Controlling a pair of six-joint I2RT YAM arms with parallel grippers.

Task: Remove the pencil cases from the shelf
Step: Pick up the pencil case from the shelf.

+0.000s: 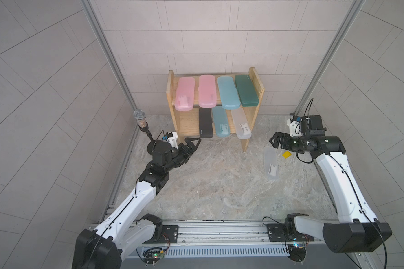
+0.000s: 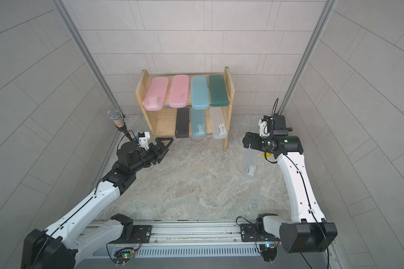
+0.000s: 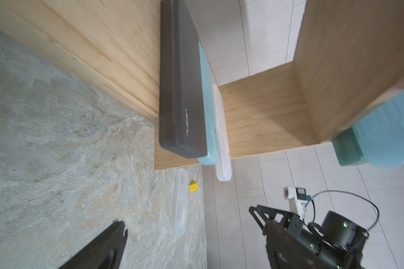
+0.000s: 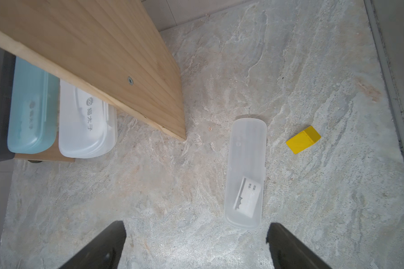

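Note:
The pine shelf [image 1: 249, 130] stands against the back wall. Its upper tier carries two pink pencil cases [image 1: 184, 94], a light blue one [image 1: 228, 92] and a dark green one [image 1: 246, 89]. On the lower tier lie a black case [image 1: 205, 123], a light blue case [image 1: 221, 121] and a frosted clear case [image 1: 241, 123]. Another clear case [image 1: 271, 166] lies on the table right of the shelf. My left gripper [image 1: 193, 142] is open and empty just in front of the black case [image 3: 182, 93]. My right gripper [image 4: 196, 224] is open and empty, hovering near the clear case [image 4: 245, 172] on the table.
A small yellow block [image 1: 286, 154] lies on the table beside the loose clear case. A microphone [image 1: 139, 116] on a stand rises at the table's left edge behind my left arm. Tiled walls close in the back and both sides.

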